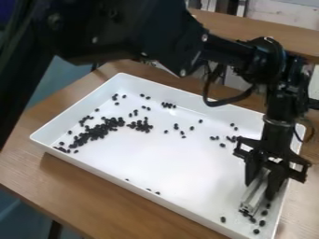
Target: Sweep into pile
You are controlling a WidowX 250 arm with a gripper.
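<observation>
"What do you have in front of you?"

"A wooden bench (37, 172), with my arm (137, 32) crossing over it from the upper left. Under the arm sits a white rectangular tray (168, 158) with raised walls."

"And the gripper?"

"I have the gripper (260, 188) pointing down inside the tray, at the lower right. It's closed on a pale, ridged bar (254, 198), one finger on either side, and the bar's end faces the near corner."

"Where are the beans?"

"The biggest heap of black beans (94, 132) is towards the tray's left end, in a ragged band. Smaller clumps sit just beside it and near the far wall. I see loose ones dotted over the middle, a few along the near wall, and some around the bar's lower end."
</observation>
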